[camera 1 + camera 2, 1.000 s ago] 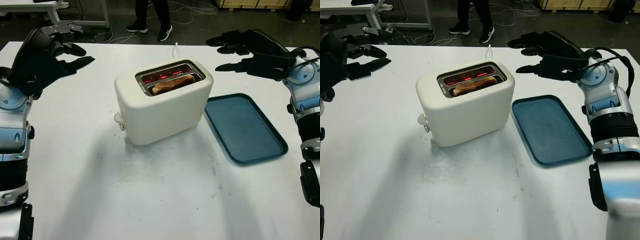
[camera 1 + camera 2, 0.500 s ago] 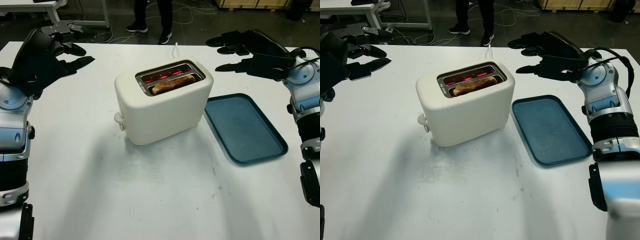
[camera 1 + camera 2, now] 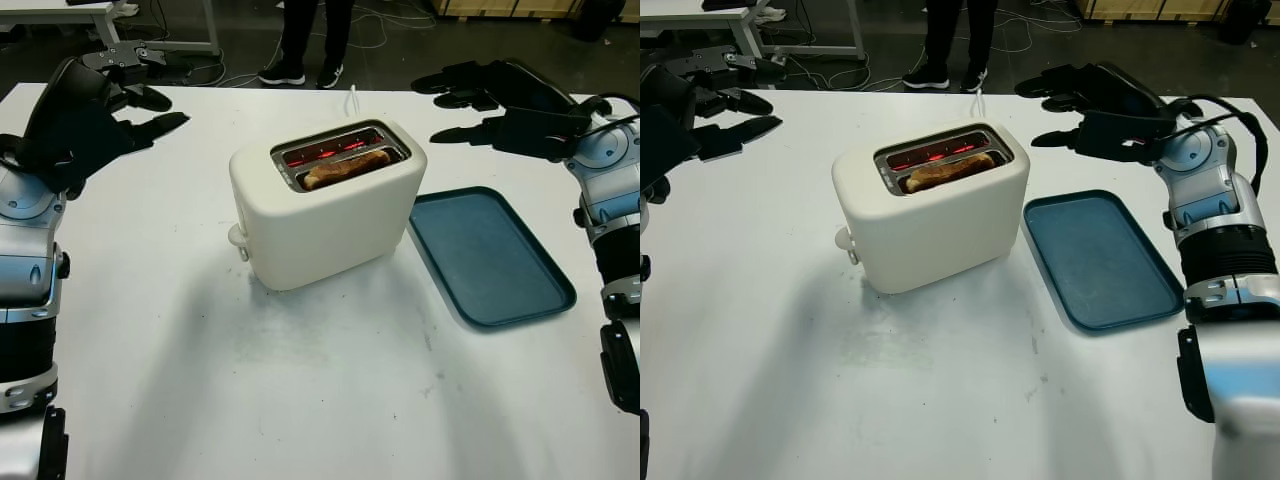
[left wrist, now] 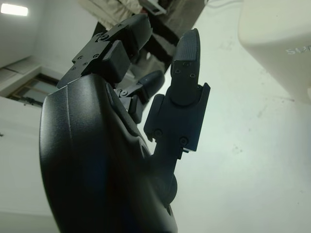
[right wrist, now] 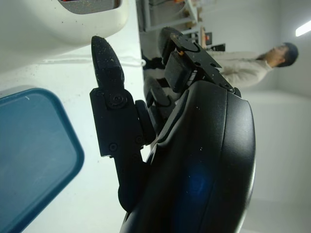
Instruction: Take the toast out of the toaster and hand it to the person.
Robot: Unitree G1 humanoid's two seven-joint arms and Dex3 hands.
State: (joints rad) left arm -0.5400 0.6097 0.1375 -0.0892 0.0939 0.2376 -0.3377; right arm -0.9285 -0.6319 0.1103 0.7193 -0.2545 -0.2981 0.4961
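While toast (image 3: 346, 168) sits in toaster (image 3: 327, 205), we've done nothing: left hand (image 3: 95, 115) at 10 o'clock, right hand (image 3: 505, 105) at 2 o'clock, both wide, empty; grasp, handover to person (image 3: 305, 40) left.

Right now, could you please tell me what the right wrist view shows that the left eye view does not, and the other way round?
The right wrist view gives the person's upper body, in a light top, in the background. The left eye view gives the toast sitting in the nearer slot with a red glow in the slot behind it, the open left hand raised at the far left, and the person's legs. Both share the toaster, the blue tray beside it and the open right hand.
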